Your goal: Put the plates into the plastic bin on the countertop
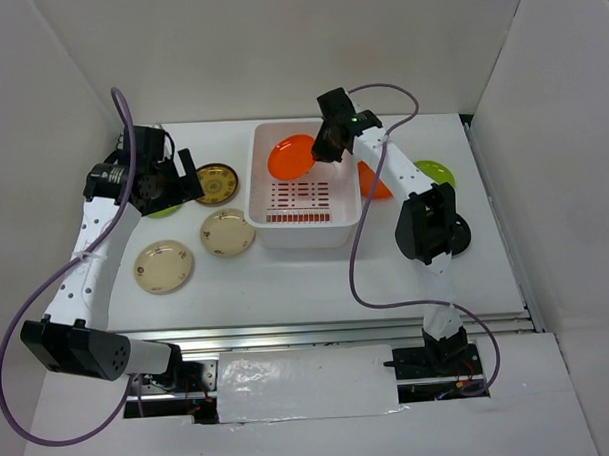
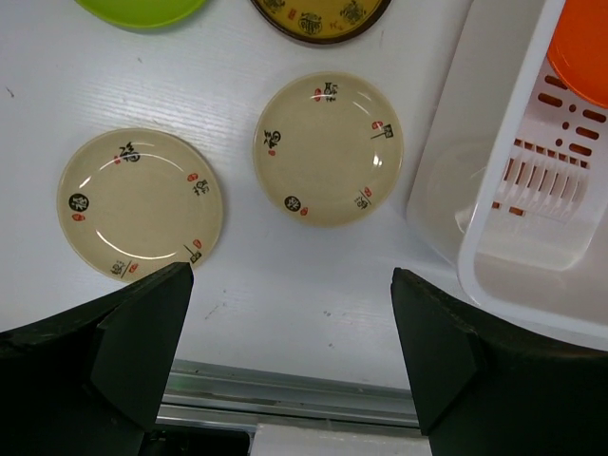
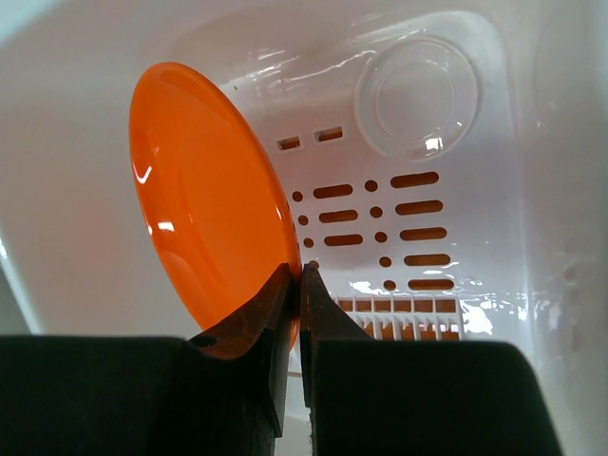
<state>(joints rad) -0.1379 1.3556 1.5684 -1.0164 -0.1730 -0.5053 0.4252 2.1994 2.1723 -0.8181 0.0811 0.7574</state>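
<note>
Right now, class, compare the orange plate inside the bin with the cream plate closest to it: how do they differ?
The orange plate is plain; the cream plate bears small red and black marks. The orange plate stands tilted inside the plastic bin; the cream plate lies flat on the countertop. The right hand pinches the orange plate's rim; nothing touches the cream plate. Both are round.
</note>
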